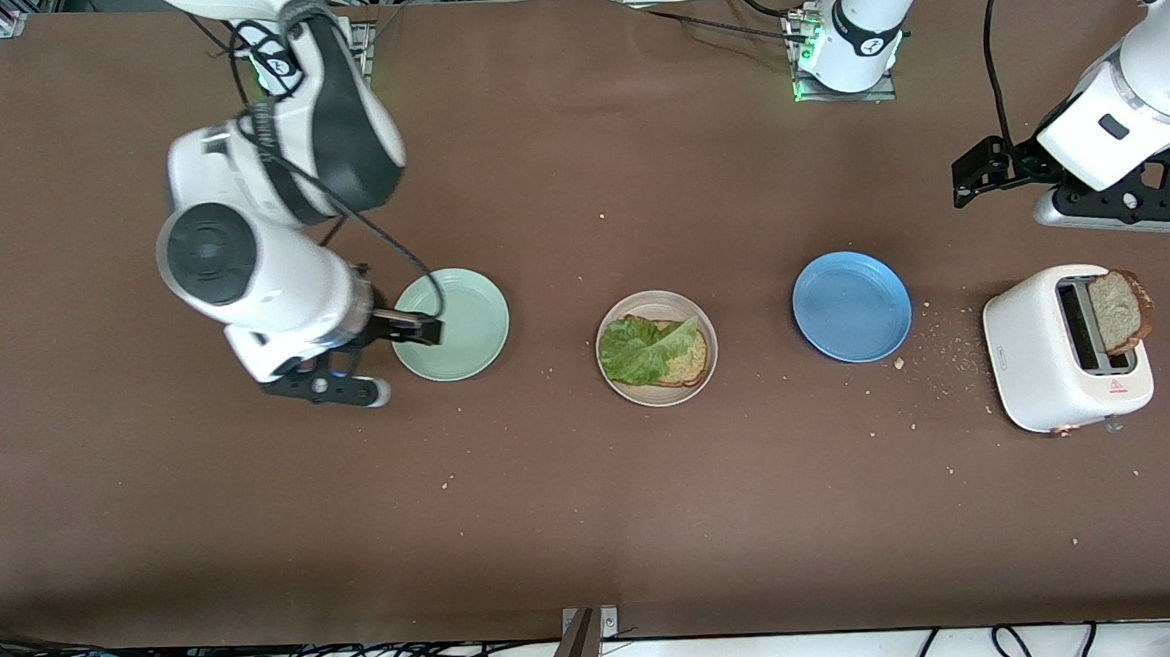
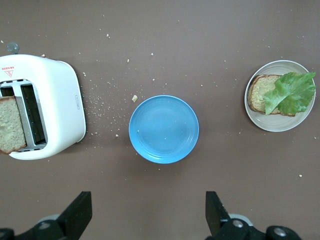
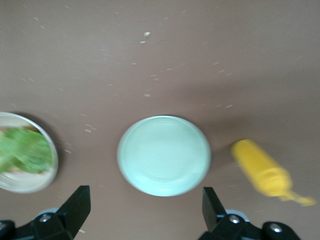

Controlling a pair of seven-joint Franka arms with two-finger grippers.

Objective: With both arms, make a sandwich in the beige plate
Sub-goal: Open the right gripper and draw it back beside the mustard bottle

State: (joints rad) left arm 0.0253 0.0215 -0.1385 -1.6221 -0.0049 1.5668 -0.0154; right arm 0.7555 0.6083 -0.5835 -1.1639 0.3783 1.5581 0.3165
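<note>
The round pale beige plate, between a mint-green plate and a blue plate, holds one brown bread slice under crinkled green lettuce (no top slice). The second slice stands in the white toaster. The left gripper and the right gripper hang spread wide, holding nothing.

No legible words, brands or numbers are seen anywhere. One sign is carried by the white toaster: a small red warning triangle on its top face beside the slots, with tiny red print under it that cannot be made out; it also shows in the left wrist view
</note>
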